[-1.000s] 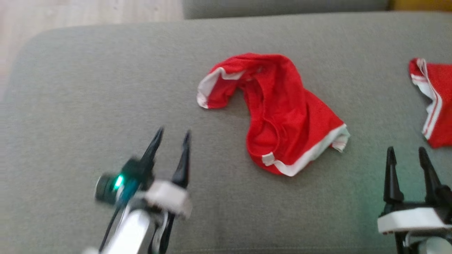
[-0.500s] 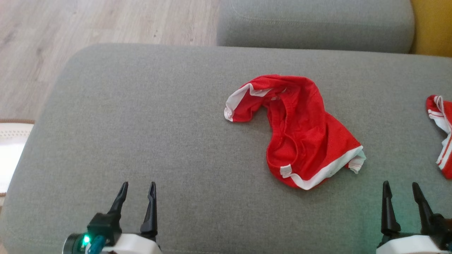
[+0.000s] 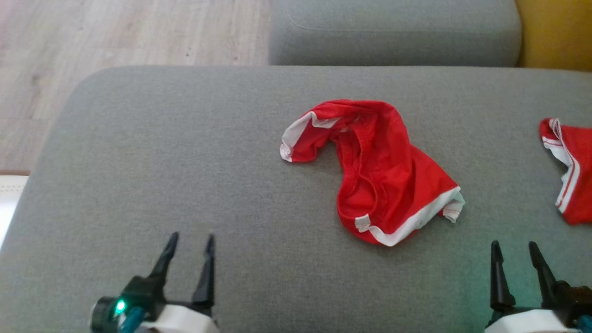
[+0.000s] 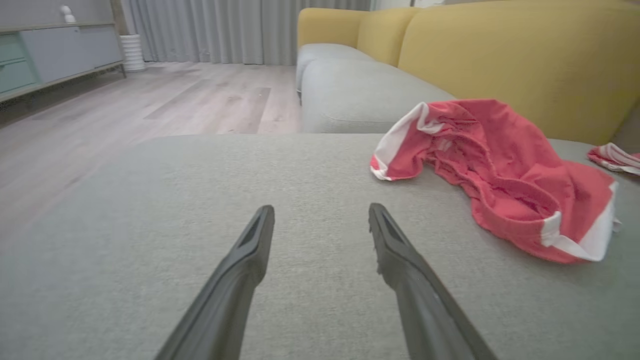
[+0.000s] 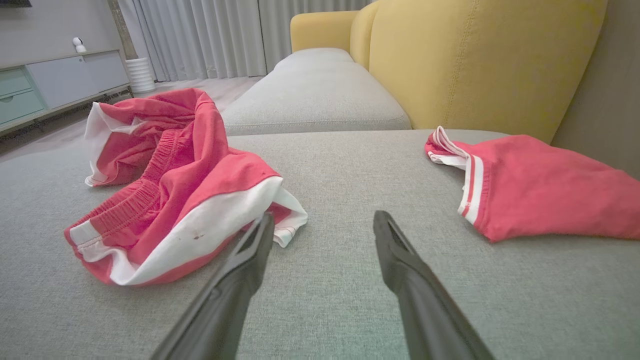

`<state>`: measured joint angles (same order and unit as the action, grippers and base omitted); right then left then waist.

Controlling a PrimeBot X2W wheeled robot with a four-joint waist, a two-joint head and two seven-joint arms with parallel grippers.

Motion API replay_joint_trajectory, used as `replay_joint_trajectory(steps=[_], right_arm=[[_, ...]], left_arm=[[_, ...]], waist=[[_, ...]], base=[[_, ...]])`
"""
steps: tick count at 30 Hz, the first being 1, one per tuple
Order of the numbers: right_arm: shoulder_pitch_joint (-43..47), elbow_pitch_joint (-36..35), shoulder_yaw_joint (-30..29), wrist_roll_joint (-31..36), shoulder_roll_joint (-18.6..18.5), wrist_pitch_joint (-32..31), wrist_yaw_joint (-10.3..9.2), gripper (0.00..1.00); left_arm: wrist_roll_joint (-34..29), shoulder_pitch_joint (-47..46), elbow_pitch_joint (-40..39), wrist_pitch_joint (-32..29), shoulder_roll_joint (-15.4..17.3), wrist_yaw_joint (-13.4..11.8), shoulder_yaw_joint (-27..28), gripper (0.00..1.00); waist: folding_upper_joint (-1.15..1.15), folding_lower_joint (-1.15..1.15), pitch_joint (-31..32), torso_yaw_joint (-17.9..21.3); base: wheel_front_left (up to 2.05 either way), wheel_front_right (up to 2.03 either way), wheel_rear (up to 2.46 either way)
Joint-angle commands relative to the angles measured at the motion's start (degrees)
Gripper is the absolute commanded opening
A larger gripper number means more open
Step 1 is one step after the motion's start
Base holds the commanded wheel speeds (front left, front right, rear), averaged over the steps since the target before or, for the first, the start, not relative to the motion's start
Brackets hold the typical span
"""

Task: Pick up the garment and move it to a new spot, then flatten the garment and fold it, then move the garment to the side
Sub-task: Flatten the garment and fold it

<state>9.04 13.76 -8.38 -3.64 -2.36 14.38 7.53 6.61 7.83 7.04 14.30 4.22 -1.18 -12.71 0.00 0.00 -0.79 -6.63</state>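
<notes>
Caught the left gripper (image 3: 192, 236) with fingers spread wide and nothing held, moving above the grey sofa cushion (image 3: 162, 152). Same deal for the right gripper (image 3: 514, 243): splayed fully apart and empty.

Spotted the red shorts (image 3: 384, 175) crumpled in a heap on that cushion. Sat ahead of both grippers and between them, off to the right of the left one, ahead-left of the right one, and nearer the right. Noticed white trim along the hem and the elastic waistband bunched up. Also saw a white-edged corner flopped just beside the right gripper's left fingertip in its wrist view, and couldn't tell whether touching.

Clocked a second red garment (image 3: 571, 180) with white stripes ahead-right of the right gripper, well apart from the shorts. Made out a yellow backrest (image 5: 475, 60) further ahead, and wooden floor (image 4: 150, 100) beyond the left gripper.
</notes>
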Motion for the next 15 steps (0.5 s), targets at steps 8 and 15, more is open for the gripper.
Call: replay_joint_trajectory(steps=[8, 15], right_arm=[[-4.51, -2.26, 3.87, -0.49, -0.52, 0.62, -0.04, 1.0], [-5.46, -1.74, 5.26, -1.23, -0.52, 0.62, -0.04, 1.0]], left_arm=[[-0.27, -15.43, 5.21, 0.21, -1.3, 4.43, -13.17, 1.0], [5.85, -25.37, 15.43, -3.91, -1.33, 3.73, -24.28, 1.0]], waist=[[0.0, 0.0, -3.23, 6.56], [0.0, 0.0, -4.76, 10.58]], base=[[0.0, 0.0, 0.0], [0.0, 0.0, 0.0]])
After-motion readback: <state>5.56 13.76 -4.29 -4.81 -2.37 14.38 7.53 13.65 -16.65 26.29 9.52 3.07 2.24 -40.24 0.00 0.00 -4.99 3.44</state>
